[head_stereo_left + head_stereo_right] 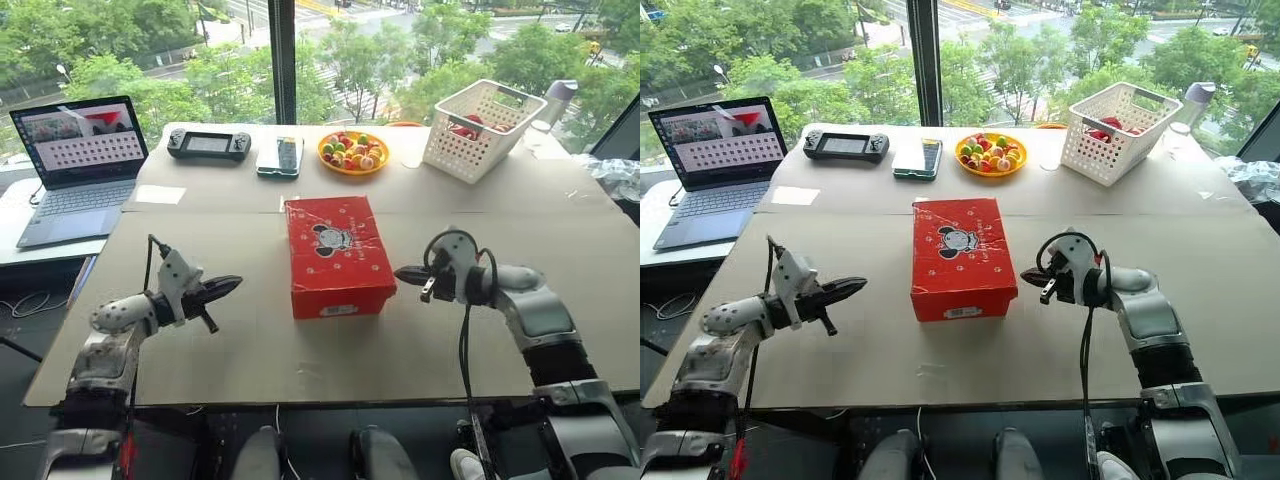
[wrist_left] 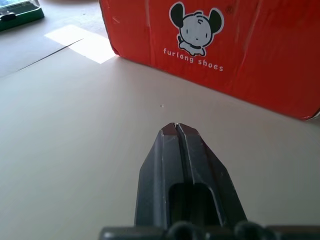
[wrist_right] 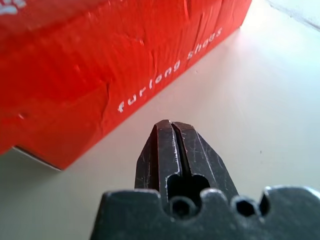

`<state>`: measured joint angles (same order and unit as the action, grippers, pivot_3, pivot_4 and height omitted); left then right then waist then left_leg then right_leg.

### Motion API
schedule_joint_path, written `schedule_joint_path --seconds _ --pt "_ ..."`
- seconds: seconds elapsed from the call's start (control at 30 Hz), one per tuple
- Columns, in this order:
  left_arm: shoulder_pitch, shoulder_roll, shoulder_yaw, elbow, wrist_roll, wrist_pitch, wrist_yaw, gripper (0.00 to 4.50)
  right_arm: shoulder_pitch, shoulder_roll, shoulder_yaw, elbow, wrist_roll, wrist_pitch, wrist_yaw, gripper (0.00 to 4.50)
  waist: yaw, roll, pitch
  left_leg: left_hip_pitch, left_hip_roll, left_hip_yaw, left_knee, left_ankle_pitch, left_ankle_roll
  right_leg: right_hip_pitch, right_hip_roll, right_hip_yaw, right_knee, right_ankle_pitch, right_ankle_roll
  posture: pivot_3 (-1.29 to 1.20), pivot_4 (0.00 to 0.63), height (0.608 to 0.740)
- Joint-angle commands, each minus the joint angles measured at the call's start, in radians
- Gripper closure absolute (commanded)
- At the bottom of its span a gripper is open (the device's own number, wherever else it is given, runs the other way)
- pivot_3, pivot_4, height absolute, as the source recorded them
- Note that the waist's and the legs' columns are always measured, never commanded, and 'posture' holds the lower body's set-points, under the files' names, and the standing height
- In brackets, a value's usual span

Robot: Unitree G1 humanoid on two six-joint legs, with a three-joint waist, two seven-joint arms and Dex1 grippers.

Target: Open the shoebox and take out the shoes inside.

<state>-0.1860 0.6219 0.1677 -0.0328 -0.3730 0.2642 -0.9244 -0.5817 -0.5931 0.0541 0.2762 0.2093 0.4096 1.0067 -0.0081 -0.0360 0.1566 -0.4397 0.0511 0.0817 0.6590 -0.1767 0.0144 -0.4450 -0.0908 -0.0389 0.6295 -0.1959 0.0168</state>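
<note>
the shoebox (image 1: 337, 253) sits mid-table with its lid down, so nothing is done yet and no shoes are out. left gripper (image 1: 228, 285) and right gripper (image 1: 405, 272) flank it, fingers pressed together, empty, clear of the cardboard. opening comes first.

counter (image 1: 200, 340): covered in tan cardboard | far edge: open laptop (image 1: 78, 165), black handheld console (image 1: 208, 145), small green case with clear lid, yellow bowl of coloured balls (image 1: 352, 152), white lattice basket (image 1: 482, 130) | paper slip (image 1: 160, 194) is laid beside laptop
</note>
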Motion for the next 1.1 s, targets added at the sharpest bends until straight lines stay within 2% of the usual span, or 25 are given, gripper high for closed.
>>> schedule_joint_path --seconds 0.03,0.27,0.73,1.1 --pt "0.137 -0.012 0.074 -0.274 -0.084 0.123 0.111 4.5 -0.037 -0.019 0.013 0.047 -0.005 -0.038 0.057 4.49 0.002 0.0 0.0 0.001 0.0 0.0 0.0 0.0 0.0 0.001 0.0 0.0 -0.001 -0.002 -0.003 0.0 0.15 0.733" --pt "0.181 -0.022 0.066 -0.366 -0.106 0.175 0.176 4.5 -0.079 -0.002 0.025 0.11 0.003 -0.056 0.102 4.49 0.003 0.001 0.0 0.001 -0.001 0.001 0.0 0.0 0.0 0.001 0.001 0.0 0.0 -0.003 -0.004 0.0 0.15 0.733" --pt "0.191 -0.007 0.045 -0.408 -0.106 0.186 0.193 4.5 -0.183 0.047 -0.118 0.121 0.2 0.121 0.121 4.49 -0.002 0.001 0.0 0.001 -0.001 0.002 0.0 0.0 0.0 0.001 0.001 0.0 -0.001 -0.003 -0.004 0.0 0.15 0.733" --pt "0.206 0.014 0.055 -0.479 -0.142 0.232 0.187 4.5 -0.228 0.011 -0.03 0.025 0.173 0.166 0.167 4.49 -0.003 0.002 0.001 0.001 -0.001 0.002 -0.001 0.0 0.0 0.0 0.001 0.001 -0.001 -0.002 -0.005 0.0 0.15 0.733"
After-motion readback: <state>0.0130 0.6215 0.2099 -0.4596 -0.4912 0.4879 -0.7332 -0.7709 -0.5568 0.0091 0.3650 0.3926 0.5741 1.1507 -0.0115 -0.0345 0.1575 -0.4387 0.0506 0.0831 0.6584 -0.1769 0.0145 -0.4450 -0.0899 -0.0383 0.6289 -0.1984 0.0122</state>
